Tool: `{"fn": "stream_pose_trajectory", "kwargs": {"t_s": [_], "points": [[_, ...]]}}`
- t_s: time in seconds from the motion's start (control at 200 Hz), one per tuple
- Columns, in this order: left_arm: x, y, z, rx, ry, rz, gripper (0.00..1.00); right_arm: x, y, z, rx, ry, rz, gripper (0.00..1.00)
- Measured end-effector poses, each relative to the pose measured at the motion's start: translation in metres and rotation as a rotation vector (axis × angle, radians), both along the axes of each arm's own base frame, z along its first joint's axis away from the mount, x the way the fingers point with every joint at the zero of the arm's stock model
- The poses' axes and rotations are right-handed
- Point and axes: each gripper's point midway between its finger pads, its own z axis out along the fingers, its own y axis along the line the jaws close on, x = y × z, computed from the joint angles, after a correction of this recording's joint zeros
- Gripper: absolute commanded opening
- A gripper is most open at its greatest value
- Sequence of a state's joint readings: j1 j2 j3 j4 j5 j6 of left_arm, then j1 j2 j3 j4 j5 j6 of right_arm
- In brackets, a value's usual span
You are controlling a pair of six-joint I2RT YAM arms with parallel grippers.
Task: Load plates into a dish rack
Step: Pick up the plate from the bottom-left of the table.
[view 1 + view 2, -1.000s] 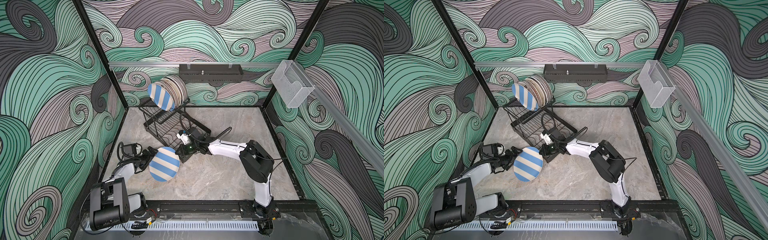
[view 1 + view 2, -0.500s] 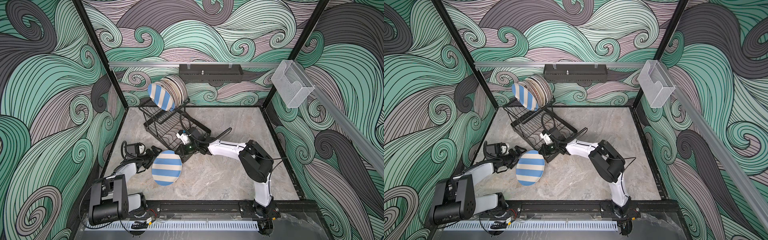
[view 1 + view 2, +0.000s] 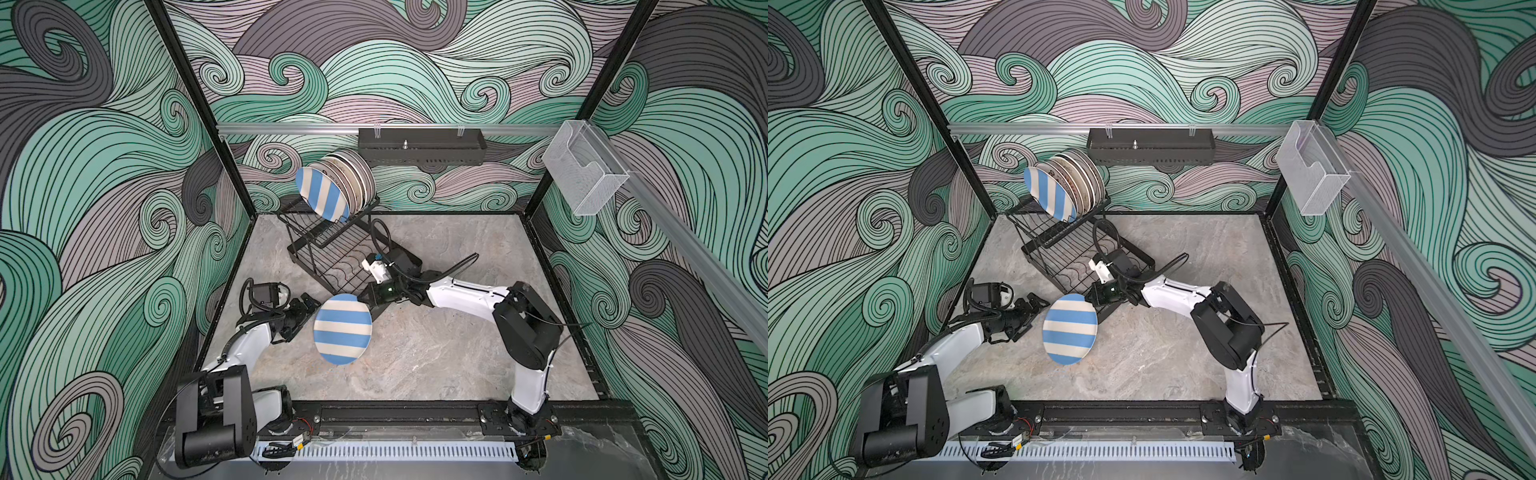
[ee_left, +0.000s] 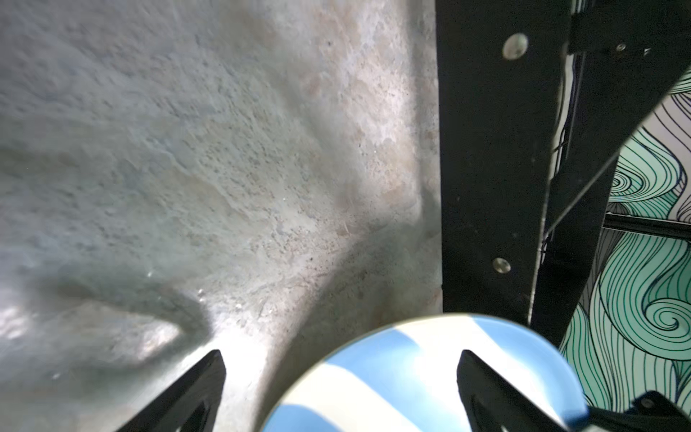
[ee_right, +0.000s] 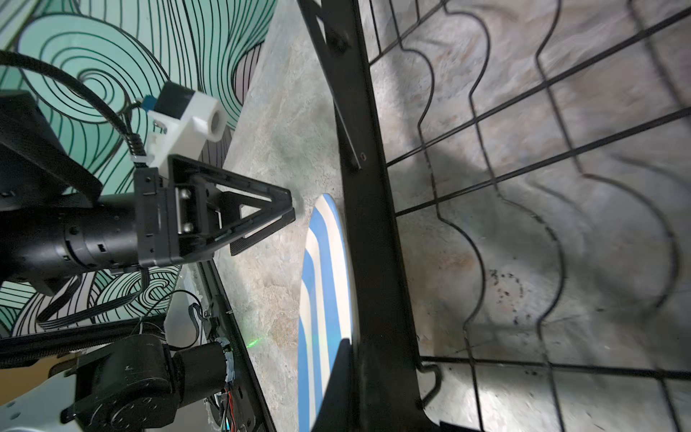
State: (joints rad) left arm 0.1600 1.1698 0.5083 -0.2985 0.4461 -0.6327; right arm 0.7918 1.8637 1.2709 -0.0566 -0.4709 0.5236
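1. Our right gripper (image 3: 371, 301) is clenched on the upper rim of the loose striped plate (image 3: 343, 328). The plate sits tilted over the table (image 3: 436, 353), just in front of the near corner of the dish rack (image 3: 328, 266).
2. Our left gripper (image 3: 308, 302) sits just beside the plate's opposite rim. Its jaws are spread wide and grasp nothing.
3. We judge slipping to be the main risk. The plate hangs from one pinch at its edge, so its weight could swivel it in the jaws or pull it free on a quick lift.
4. The right wrist view shows the rack's black frame bar (image 5: 374, 262) right beside the plate's face. If we swing up without first backing away, we could knock the plate against it.
5. The racked plates (image 3: 349, 183) lean together on the upper shelf, with a striped one in front. If we come in too steep, we could strike that front plate or miss a slot.
6. Several things are hidden or hard to make out:
   - The wrist hides the right fingertips in both top views, and the right wrist view does not show them clearly.
   - We cannot tell whether the plate's lower edge touches the table.
   - We cannot count the racked plates exactly or read the patterns behind the front one.
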Motion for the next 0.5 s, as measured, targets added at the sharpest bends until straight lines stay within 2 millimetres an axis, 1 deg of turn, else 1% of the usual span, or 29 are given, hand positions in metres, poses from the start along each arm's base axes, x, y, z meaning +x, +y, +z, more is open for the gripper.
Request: {"fn": "stream_pose_trajectory", "kwargs": {"t_s": [0.155, 0.24, 0.335, 0.5], "points": [[0.0, 0.003, 0.012, 0.022, -0.017, -0.001, 0.99, 0.015, -0.022, 0.04, 0.035, -0.08, -0.058, 0.0], [0.001, 0.002, 0.015, 0.018, -0.028, -0.002, 0.99, 0.022, -0.034, 0.051, 0.054, -0.099, -0.086, 0.0], [0.002, -0.002, 0.018, -0.002, -0.036, -0.012, 0.99, 0.036, -0.05, 0.047, 0.061, -0.093, -0.131, 0.0], [0.004, -0.019, 0.023, -0.033, -0.062, -0.063, 0.99, 0.053, -0.081, 0.021, 0.074, -0.018, -0.22, 0.0]]}}
